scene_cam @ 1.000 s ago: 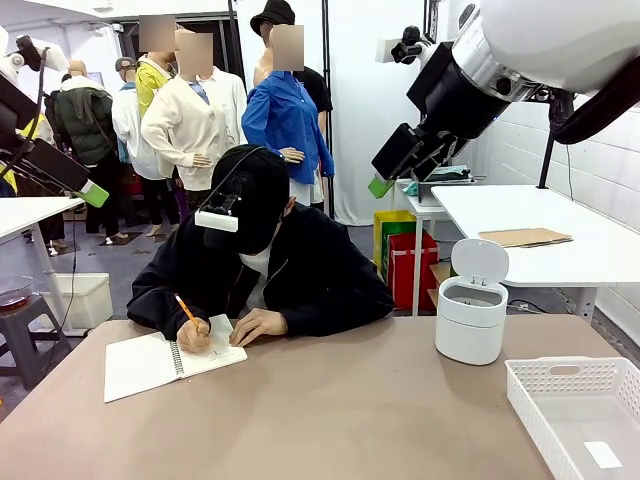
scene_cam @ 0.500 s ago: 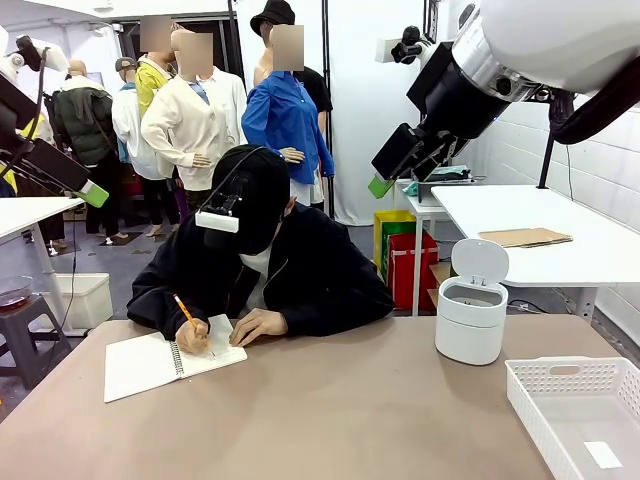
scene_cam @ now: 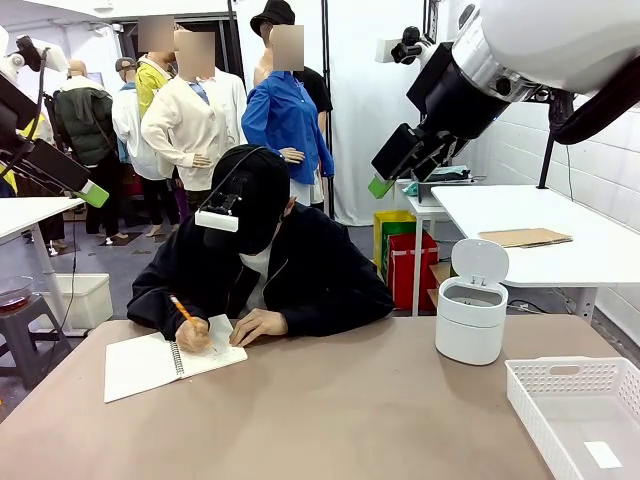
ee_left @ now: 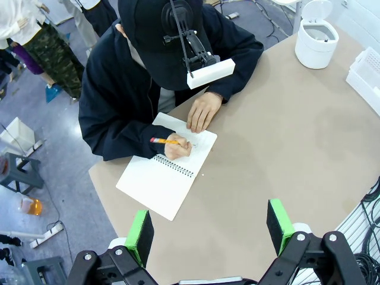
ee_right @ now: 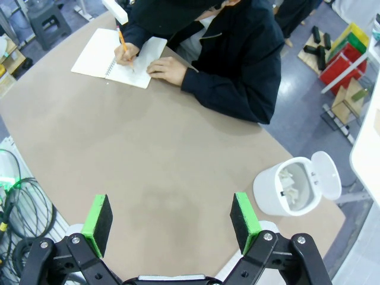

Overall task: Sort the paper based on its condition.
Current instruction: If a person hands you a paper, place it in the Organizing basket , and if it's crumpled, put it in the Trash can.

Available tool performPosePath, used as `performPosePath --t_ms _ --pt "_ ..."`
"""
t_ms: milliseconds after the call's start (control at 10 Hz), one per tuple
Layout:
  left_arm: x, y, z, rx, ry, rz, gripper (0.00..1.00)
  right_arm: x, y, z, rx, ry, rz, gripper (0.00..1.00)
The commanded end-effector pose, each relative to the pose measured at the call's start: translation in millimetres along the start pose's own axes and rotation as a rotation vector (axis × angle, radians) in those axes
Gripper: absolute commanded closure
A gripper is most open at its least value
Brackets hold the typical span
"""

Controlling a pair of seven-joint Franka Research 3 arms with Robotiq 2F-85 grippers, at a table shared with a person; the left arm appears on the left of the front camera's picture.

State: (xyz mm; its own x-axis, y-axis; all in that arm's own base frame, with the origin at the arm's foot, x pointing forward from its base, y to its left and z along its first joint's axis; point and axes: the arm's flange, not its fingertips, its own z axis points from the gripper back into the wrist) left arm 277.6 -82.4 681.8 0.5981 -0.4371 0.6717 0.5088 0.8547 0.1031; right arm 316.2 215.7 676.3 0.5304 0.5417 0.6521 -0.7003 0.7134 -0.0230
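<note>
Wrist views: L gripper [ee_left: 209,228] wide, R gripper [ee_right: 171,221] wide, bin [ee_right: 268,196] contents unclear, tray [scene_cam: 575,369] cut off

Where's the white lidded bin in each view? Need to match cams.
Front: white bin right of centre, lid up.
Left wrist: bin at top right.
Right wrist: bin lower right, lid open.
Shared landmark: the open notebook.
</note>
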Motion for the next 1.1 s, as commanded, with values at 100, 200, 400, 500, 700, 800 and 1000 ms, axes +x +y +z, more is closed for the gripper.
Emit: performPosePath --t_ms 100,200,400,500,700,800,1000 --pt "-0.6 1.9 -0.2 0.0 0.001 0.004 0.0 2.4 0.4 -1.7 0.002 0.004 0.0 0.0" --pt "-0.6 1.9 -0.2 0.0 0.001 0.004 0.0 2.4 0.4 -1.7 0.002 0.004 0.0 0.0" --pt "-0.6 1.9 -0.2 0.0 0.001 0.004 0.0 2.4 0.4 -1.7 0.002 0.004 0.0 0.0" --pt "-0.6 1.9 -0.2 0.0 0.001 0.004 0.0 2.4 0.4 -1.7 0.002 0.004 0.0 0.0" --pt "-0.6 1.9 -0.2 0.0 0.001 0.004 0.0 2.4 0.4 -1.7 0.002 0.004 0.0 0.0" --pt "-0.6 1.9 -0.2 0.0 0.001 0.004 0.0 2.4 0.4 -1.7 0.002 0.004 0.0 0.0" --pt "-0.6 1.9 -0.2 0.0 0.001 0.004 0.0 2.4 0.4 -1.7 0.002 0.004 0.0 0.0"
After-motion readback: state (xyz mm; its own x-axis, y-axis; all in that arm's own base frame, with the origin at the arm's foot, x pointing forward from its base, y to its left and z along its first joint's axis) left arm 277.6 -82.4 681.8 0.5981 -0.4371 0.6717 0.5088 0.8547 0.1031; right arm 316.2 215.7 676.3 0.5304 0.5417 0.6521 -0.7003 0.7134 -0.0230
